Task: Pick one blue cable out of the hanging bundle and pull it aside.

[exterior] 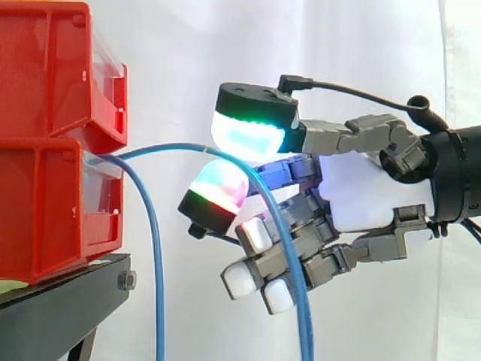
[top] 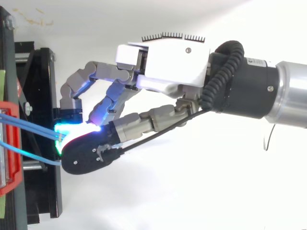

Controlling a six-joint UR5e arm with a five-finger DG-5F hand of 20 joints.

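Note:
Thin blue cables come out of the lower red bin (exterior: 45, 218) at the left. One blue cable (exterior: 173, 147) arcs rightward from the bin, passes between two glowing pads of my hand (exterior: 368, 195), then drops across the curled fingers (exterior: 259, 233) to the bottom edge. The green-cyan pad (exterior: 248, 131) sits above it and the red-magenta pad (exterior: 218, 188) below, pinching it. Another blue cable (exterior: 158, 286) hangs straight down beside the stand, apart from the hand. From above, my hand (top: 168, 62) reaches left and the blue cables (top: 29, 123) run into the glow at its tips.
Two red bins, the upper one (exterior: 45, 75) stacked on the lower, stand on a black stand (exterior: 60, 308) at the left. The stand (top: 41, 86) lies just left of the fingertips in the top view. A white curtain hangs behind.

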